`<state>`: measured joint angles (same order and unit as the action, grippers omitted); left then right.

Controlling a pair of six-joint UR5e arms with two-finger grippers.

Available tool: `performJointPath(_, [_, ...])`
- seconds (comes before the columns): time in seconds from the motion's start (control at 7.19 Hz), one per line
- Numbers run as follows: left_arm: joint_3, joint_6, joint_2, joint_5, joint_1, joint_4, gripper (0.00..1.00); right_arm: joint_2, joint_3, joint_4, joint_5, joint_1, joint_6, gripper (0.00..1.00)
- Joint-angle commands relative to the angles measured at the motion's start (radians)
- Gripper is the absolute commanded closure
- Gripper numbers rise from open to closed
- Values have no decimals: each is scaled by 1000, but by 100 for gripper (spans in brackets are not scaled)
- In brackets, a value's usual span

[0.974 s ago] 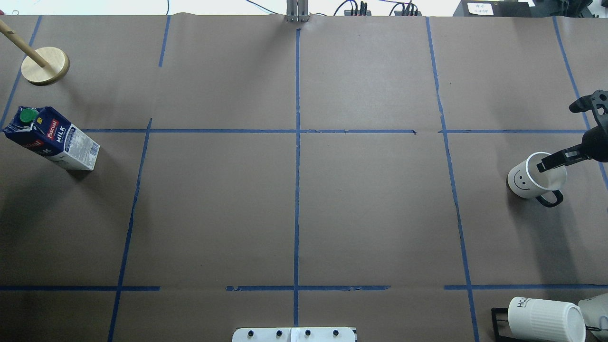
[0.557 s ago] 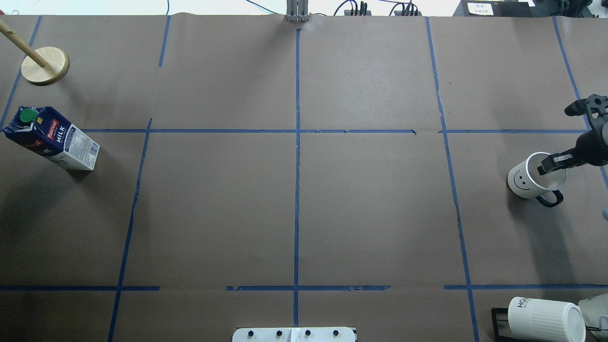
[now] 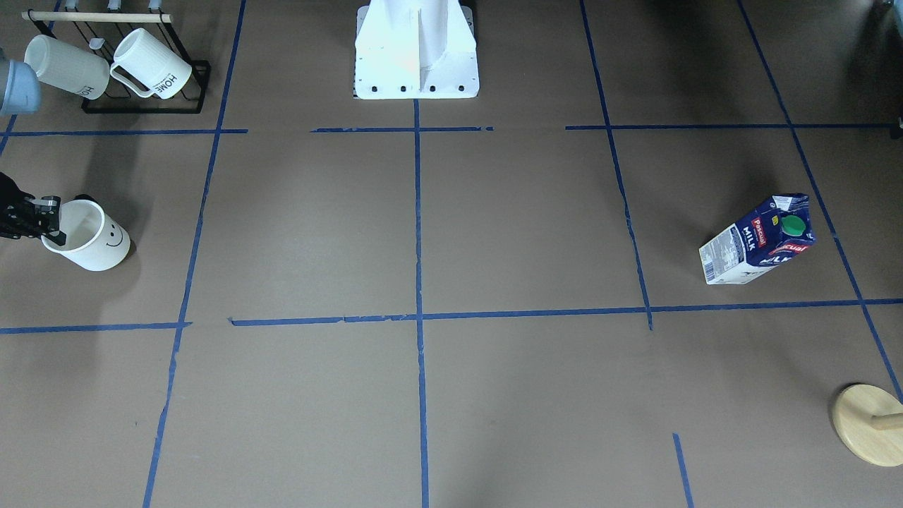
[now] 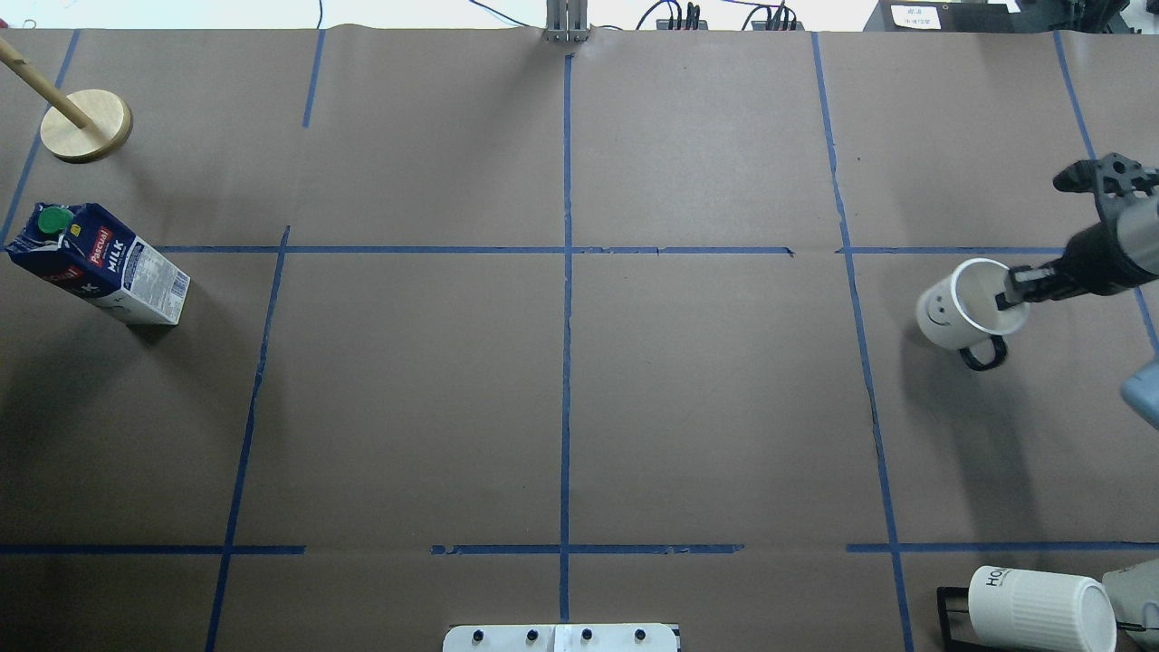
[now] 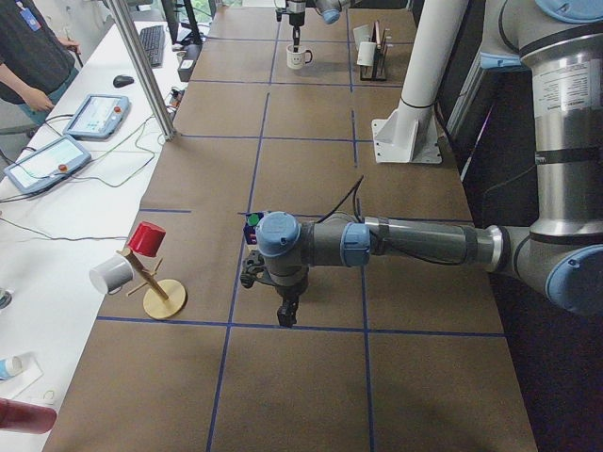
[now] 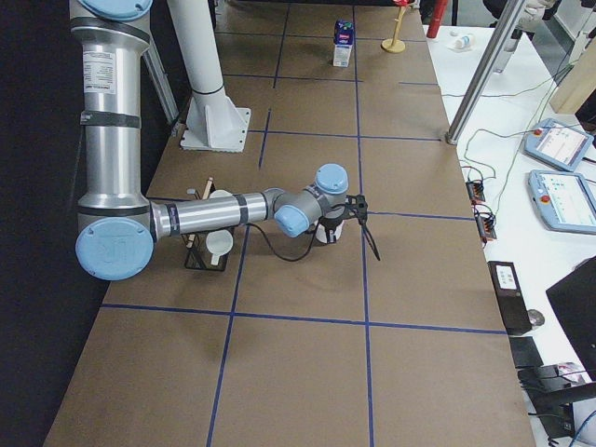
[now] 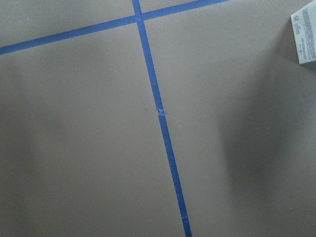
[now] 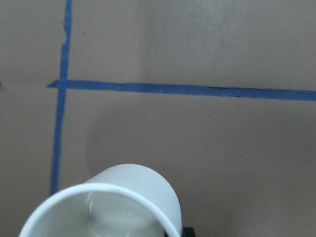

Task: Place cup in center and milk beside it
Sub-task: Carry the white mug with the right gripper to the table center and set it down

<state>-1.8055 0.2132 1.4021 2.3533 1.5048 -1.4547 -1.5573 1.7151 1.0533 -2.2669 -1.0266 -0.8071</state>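
Note:
The white smiley cup (image 4: 951, 312) hangs upright at the table's right, a little above the paper, also in the front-facing view (image 3: 95, 243) and the right wrist view (image 8: 133, 197). My right gripper (image 4: 1014, 294) is shut on its rim, one finger inside. The milk (image 4: 100, 263) stands at the far left, also in the front-facing view (image 3: 758, 240). The center (image 4: 566, 250) is bare. My left gripper (image 5: 285, 314) shows only in the exterior left view, high over the paper near the milk; I cannot tell whether it is open or shut.
A black rack with ribbed HOME mugs (image 4: 1032, 607) sits at the near right corner. A wooden peg stand (image 4: 86, 125) is at the far left, beyond the milk. The robot's white base (image 3: 416, 53) is at the near edge, mid-table.
My right gripper has moved toward the table's middle with the cup. The cup has left its earlier spot and now hangs upright. The milk has not moved.

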Motion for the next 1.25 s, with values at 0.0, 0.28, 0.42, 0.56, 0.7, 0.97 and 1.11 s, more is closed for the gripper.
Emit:
performJointPath(0.0, [1, 0, 0, 0, 0, 1, 0, 193, 12, 29, 70, 151, -342, 94])
performJointPath(0.28, [1, 0, 0, 0, 0, 1, 0, 452, 0, 304, 217, 290, -475, 94])
performJointPath(0.42, [1, 0, 0, 1, 0, 1, 0, 579, -62, 409, 265, 327, -525, 94])
performJointPath(0.56, [1, 0, 0, 1, 0, 1, 0, 677, -160, 418, 279, 347, -587, 94])
performJointPath(0.7, [1, 0, 0, 1, -2, 1, 0, 728, -211, 418, 303, 370, -607, 94])
performJointPath(0.97, [3, 0, 0, 1, -8, 1, 0, 726, -216, 418, 328, 396, -612, 94])
performJointPath(1.11, [3, 0, 2, 1, -8, 1, 0, 726, -218, 416, 345, 407, -613, 94])
